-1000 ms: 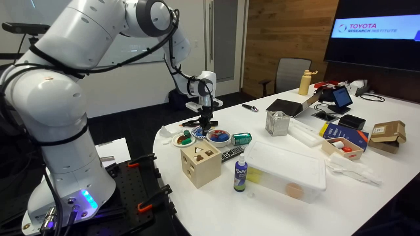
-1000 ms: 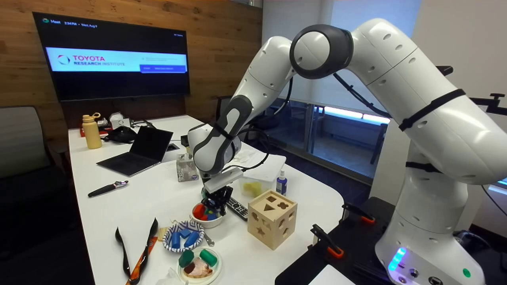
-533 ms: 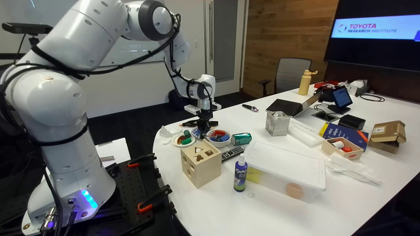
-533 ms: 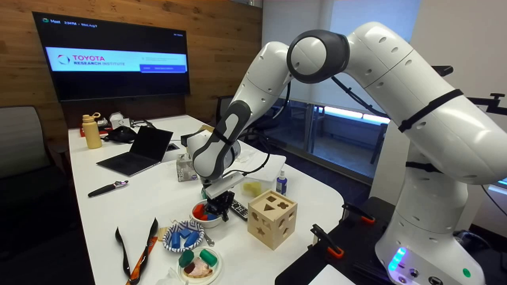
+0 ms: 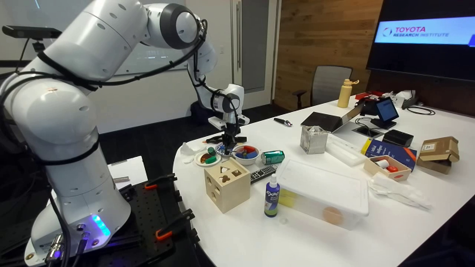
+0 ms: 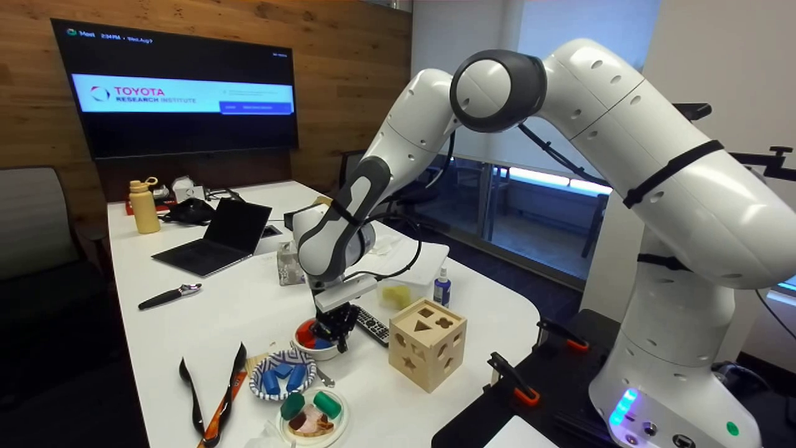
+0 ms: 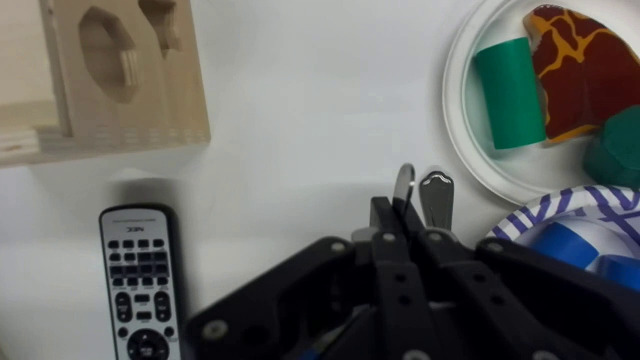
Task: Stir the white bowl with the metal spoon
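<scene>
nearest, in the wrist view: gripper [image 7: 397, 212], jaws nearly meeting, a metal spoon [image 7: 404, 184] pinched between them by its handle. handle end juts out of the grip; spoon head hidden. below it, a second metal handle [image 7: 437, 197] lies on the table [image 7: 310, 125]. white bowl [image 5: 245, 161]: in both exterior views, upright, right by the gripper; touching its rim or not, cannot tell. red block [image 5: 249, 148] and blue block [image 5: 253, 154] inside. just beside it, patterned bowl [image 7: 530, 216] with blue pieces [image 7: 565, 245]; next, white plate [image 7: 454, 100] bearing green cylinder [image 7: 510, 92], green faceted block [image 7: 617, 145] and a steak-shaped piece [image 7: 587, 75]. also near: remote [image 7: 142, 280], lying face up; wooden shape box [image 5: 237, 187], holes in its faces; green can [image 5: 272, 157], on its side. farther: blue spray bottle [image 5: 272, 200], upright, just beside a lidded clear box [image 5: 323, 180]; then grey tissue box [image 5: 313, 141]. well apart, down the table: open laptop [image 6: 239, 227], yellow bottle [image 6: 145, 210] upright near it. farthest, a lit screen [image 6: 180, 134].
</scene>
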